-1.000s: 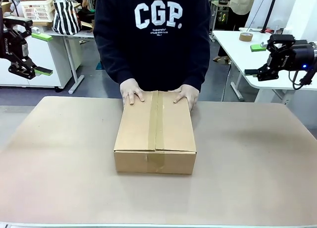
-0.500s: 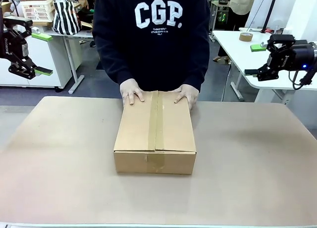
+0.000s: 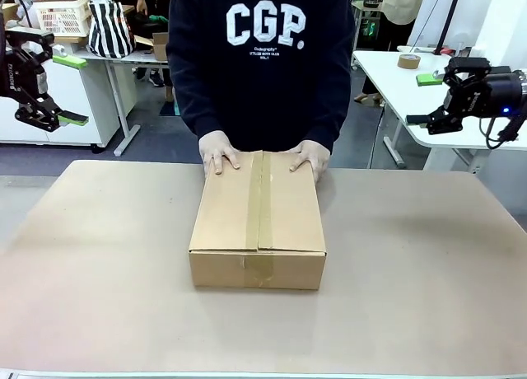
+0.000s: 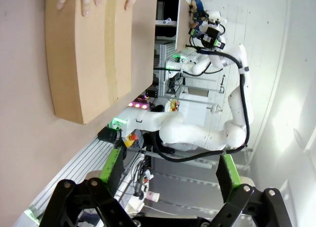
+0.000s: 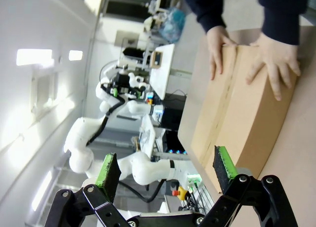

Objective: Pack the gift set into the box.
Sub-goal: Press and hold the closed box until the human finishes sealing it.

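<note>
The brown cardboard box (image 3: 258,222) sits closed on the tan table (image 3: 428,280), its top flaps shut and a strip of packing tape (image 3: 255,199) running down the centre seam and over the near wall. A person in a dark sweatshirt (image 3: 263,58) stands at the box's far end, pressing one hand (image 3: 220,155) and the other hand (image 3: 309,158) flat on the lid, either side of the tape. The left gripper (image 3: 70,91) hangs high, well to the left of the box, jaws spread wide. The right gripper (image 3: 422,99) hangs high, well to the right of the box, jaws likewise apart, holding nothing.
</note>
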`<state>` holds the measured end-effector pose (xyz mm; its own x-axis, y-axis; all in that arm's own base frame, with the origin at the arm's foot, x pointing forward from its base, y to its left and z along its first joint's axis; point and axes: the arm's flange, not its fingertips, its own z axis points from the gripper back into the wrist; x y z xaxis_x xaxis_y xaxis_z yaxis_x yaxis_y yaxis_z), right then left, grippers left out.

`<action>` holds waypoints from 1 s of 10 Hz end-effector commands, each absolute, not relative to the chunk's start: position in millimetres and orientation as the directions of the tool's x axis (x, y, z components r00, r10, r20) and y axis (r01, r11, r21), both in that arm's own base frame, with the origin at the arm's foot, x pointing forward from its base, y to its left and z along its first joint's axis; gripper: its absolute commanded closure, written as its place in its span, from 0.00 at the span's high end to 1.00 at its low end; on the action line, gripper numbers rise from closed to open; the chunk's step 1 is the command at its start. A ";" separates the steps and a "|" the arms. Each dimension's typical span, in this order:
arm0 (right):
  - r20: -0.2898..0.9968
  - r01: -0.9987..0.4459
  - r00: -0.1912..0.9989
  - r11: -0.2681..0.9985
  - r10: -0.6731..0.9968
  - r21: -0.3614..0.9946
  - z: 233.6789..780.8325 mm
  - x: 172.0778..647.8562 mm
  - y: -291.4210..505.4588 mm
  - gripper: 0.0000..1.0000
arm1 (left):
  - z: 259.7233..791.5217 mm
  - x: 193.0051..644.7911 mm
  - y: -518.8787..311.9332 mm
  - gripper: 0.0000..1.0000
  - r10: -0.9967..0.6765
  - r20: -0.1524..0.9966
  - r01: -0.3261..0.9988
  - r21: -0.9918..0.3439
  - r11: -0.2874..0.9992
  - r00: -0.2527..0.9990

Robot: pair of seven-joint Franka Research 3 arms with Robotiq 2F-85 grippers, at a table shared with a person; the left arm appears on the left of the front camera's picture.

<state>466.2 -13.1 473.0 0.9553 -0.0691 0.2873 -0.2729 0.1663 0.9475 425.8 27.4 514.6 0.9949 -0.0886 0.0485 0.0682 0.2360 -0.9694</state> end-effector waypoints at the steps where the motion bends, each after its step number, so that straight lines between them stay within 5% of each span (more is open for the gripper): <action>1: 0.541 -0.546 0.838 0.101 0.075 0.832 485.7 460.3 16.5 1.00 | 526.9 420.5 -1.6 1.00 -0.190 0.296 0.328 -0.930 0.166 0.936; 2: 0.680 -0.694 0.707 0.008 0.195 0.720 494.3 445.1 33.6 1.00 | 536.8 408.0 -14.3 1.00 -0.213 0.427 0.449 -0.890 0.071 0.879; 4: 0.847 -0.907 0.413 0.063 0.334 0.417 519.3 394.5 70.0 1.00 | 564.4 365.5 -35.8 1.00 -0.175 0.719 0.733 -0.680 0.025 0.673; 7: 0.940 -0.977 -0.150 0.098 0.307 -0.187 540.1 325.6 91.3 1.00 | 594.8 283.0 -49.7 1.00 -0.213 0.953 0.963 -0.244 -0.114 0.216; 8: 0.981 -0.969 -0.077 0.217 0.178 -0.116 549.4 320.4 86.3 1.00 | 598.2 280.2 -50.1 1.00 -0.213 0.930 0.951 -0.308 0.000 0.301; 9: 0.891 -0.965 0.260 0.059 0.372 0.257 554.0 349.3 90.1 1.00 | 609.3 305.8 -53.4 1.00 -0.224 0.880 0.900 -0.435 -0.034 0.418; 10: 0.891 -0.965 0.260 0.059 0.372 0.257 554.0 349.3 90.1 1.00 | 609.3 305.8 -53.4 1.00 -0.224 0.880 0.900 -0.435 -0.034 0.418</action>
